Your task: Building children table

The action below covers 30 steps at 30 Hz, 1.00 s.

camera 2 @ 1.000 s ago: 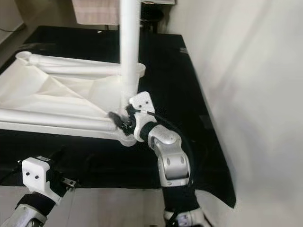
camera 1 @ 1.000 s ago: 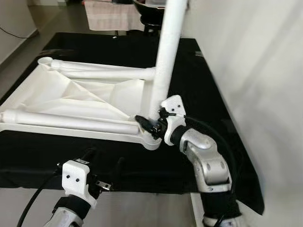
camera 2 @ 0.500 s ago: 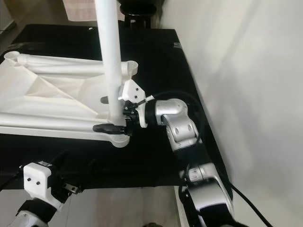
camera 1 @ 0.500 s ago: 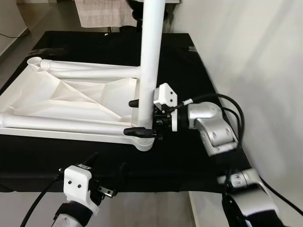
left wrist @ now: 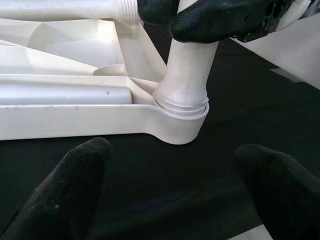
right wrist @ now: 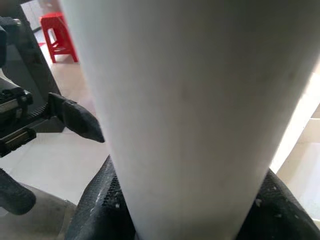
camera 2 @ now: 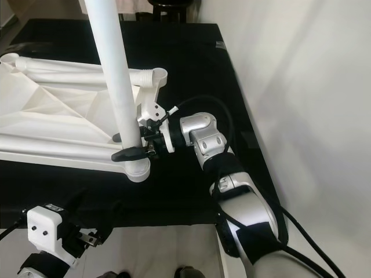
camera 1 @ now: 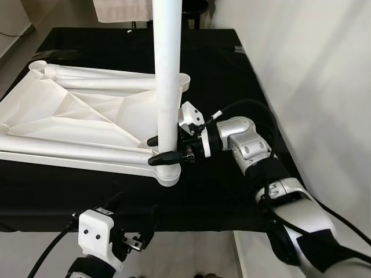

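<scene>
Left eye view: right gripper (camera 1: 163, 149) clamps upright leg (camera 1: 166, 69) just above corner socket (camera 1: 166, 175); left gripper (camera 1: 133, 215) open, empty, low.

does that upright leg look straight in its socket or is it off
Slightly off: the upright white leg leans a little instead of standing square in the corner socket of the upturned table top. The right gripper has its jaws clamped around its base.

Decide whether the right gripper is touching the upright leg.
Touching. In the right wrist view both black fingers press against the leg; the left eye view shows the right gripper clasping it just above the tabletop socket.
</scene>
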Tool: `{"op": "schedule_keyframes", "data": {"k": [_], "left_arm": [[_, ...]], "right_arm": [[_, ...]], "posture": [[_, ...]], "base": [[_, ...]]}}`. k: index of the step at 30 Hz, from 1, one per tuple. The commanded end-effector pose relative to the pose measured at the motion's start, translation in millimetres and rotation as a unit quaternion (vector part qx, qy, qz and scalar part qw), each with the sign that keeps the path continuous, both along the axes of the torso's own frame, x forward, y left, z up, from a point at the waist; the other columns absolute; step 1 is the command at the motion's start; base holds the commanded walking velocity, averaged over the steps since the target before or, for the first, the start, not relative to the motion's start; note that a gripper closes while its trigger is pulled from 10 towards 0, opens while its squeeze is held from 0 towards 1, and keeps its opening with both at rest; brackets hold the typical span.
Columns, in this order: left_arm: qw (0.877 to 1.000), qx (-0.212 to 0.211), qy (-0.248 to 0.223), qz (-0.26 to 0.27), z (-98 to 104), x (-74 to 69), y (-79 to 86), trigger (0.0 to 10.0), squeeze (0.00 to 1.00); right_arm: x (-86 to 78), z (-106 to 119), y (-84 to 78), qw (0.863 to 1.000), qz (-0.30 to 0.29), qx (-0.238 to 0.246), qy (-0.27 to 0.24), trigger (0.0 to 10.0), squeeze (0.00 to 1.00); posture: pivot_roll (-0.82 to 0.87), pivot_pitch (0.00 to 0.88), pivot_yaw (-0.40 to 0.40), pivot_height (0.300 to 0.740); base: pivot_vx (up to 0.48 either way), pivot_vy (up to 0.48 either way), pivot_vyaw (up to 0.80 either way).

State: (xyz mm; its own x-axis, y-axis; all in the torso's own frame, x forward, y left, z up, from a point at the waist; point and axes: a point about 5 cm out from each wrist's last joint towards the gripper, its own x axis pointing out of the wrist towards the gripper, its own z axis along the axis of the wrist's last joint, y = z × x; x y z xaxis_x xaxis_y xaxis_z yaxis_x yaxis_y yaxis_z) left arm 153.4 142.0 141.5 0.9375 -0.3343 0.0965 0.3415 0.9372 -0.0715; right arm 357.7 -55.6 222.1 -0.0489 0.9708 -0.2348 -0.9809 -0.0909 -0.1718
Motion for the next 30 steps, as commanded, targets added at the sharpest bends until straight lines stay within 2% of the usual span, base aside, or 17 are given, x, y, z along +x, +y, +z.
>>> {"op": "schedule_keyframes", "data": {"k": [1, 5, 8, 10, 12, 13, 14, 15, 16, 19, 20, 21, 26, 27, 28, 29, 30], "left_arm": [[1.0, 0.008, 0.007, -0.004, -1.3, -1.5, -1.0, 10.0, 0.0], [1.0, 0.007, 0.005, -0.003, -1.8, 0.4, -1.1, 10.0, 0.0], [1.0, 0.004, 0.001, -0.001, -3.0, 5.0, -0.2, 10.0, 0.0], [1.0, 0.004, 0.0, -0.001, -3.3, 6.4, 0.4, 10.0, 0.0], [1.0, 0.004, -0.001, -0.001, -4.3, 9.1, 3.1, 10.0, 0.0], [1.0, 0.006, -0.002, 0.0, -4.8, 11.0, 5.5, 10.0, 0.0], [1.0, 0.006, -0.002, 0.0, -4.8, 11.0, 5.5, 10.0, 0.0], [1.0, 0.007, -0.003, 0.0, -4.9, 12.6, 7.1, 10.0, 0.0], [1.0, 0.008, -0.005, 0.0, -5.0, 16.0, 9.1, 10.0, 0.0], [1.0, 0.009, -0.006, -0.001, -5.8, 19.7, 10.5, 10.0, 0.0], [1.0, 0.009, -0.007, -0.002, -6.3, 23.2, 11.0, 10.0, 0.0], [1.0, 0.009, -0.007, -0.002, -6.3, 23.2, 11.0, 10.0, 0.0], [1.0, 0.01, -0.013, 0.005, -7.0, 29.8, 12.7, 10.0, 0.0], [1.0, 0.011, -0.014, 0.013, -7.2, 29.3, 14.4, 10.0, 0.0], [1.0, 0.011, -0.014, 0.013, -7.2, 29.3, 14.4, 10.0, 0.0], [1.0, 0.012, -0.015, 0.022, -7.4, 28.7, 16.2, 10.0, 0.0], [1.0, 0.012, -0.015, 0.022, -7.4, 28.7, 16.2, 10.0, 0.0]], "right_arm": [[1.5, -4.1, -2.9, 1.0, -0.004, -0.006, 0.008, 0.0, 0.0], [3.7, -3.3, -12.9, 1.0, -0.025, 0.003, -0.002, 0.0, 0.0], [5.5, -8.3, -45.1, 0.988, -0.149, 0.027, -0.015, 0.0, 0.0], [3.9, -12.2, -53.4, 0.982, -0.188, 0.03, -0.013, 0.0, 0.0], [-4.4, -32.4, -64.0, 0.94, -0.338, 0.044, 0.005, 0.0, 0.0], [-6.1, -43.7, -75.4, 0.847, -0.529, 0.056, 0.007, 0.0, 0.0], [-6.1, -43.7, -75.4, 0.847, -0.529, 0.056, 0.007, 0.0, 0.0], [-30.6, -64.4, -82.8, 0.791, -0.609, 0.043, 0.039, 0.0, 0.0], [-52.0, -75.5, -83.2, 0.767, -0.639, 0.031, 0.043, 0.0, 0.0], [-62.9, -82.7, -78.3, 0.765, -0.64, 0.022, 0.059, 0.0, 0.0], [-63.0, -81.7, -70.7, 0.789, -0.612, 0.022, 0.051, 0.0, 0.0], [-63.0, -81.7, -70.7, 0.789, -0.612, 0.022, 0.051, 0.0, 0.0], [-52.7, -66.9, -43.9, 0.816, -0.575, 0.029, 0.05, 0.0, 0.0], [-51.0, -63.0, -36.1, 0.829, -0.555, 0.035, 0.058, 10.0, 0.0], [-51.0, -63.0, -36.1, 0.829, -0.555, 0.035, 0.058, 10.0, 0.0], [-49.2, -52.5, -22.9, 0.857, -0.507, 0.051, 0.071, 10.0, 1.0], [-49.2, -52.5, -22.9, 0.857, -0.507, 0.051, 0.071, 10.0, 1.0]], "posture": [[0.05, 0.201, -0.066, 0.74], [0.03, 0.191, -0.07, 0.74], [0.0, 0.173, -0.077, 0.74], [-0.01, 0.172, -0.079, 0.74], [-0.02, 0.162, -0.083, 0.74], [-0.05, 0.158, -0.078, 0.74], [-0.05, 0.158, -0.078, 0.74], [-0.06, 0.158, -0.075, 0.74], [-0.07, 0.151, -0.059, 0.74], [-0.09, 0.124, -0.046, 0.74], [-0.08, 0.115, -0.055, 0.74], [-0.08, 0.115, -0.055, 0.74], [-0.06, 0.102, -0.07, 0.74], [-0.05, 0.1, -0.072, 0.74], [-0.05, 0.1, -0.072, 0.74], [-0.04, 0.1, -0.075, 0.74], [-0.04, 0.1, -0.075, 0.74]], "base": [[0.0, 0.0, 0.0], [0.0, 0.0, 0.0], [0.0, 0.0, 0.0], [0.0, 0.0, 0.0], [0.0, 0.0, 0.0], [0.0, 0.0, 0.0], [0.0, 0.0, 0.0], [0.0, 0.0, 0.0], [0.0, 0.0, 0.0], [0.0, 0.0, 0.0], [0.0, 0.0, 0.0], [0.0, 0.0, 0.0], [0.0, 0.0, 0.0], [0.0, 0.0, 0.0], [0.0, 0.0, 0.0], [0.0, 0.0, 0.0], [0.0, 0.0, 0.0]]}}
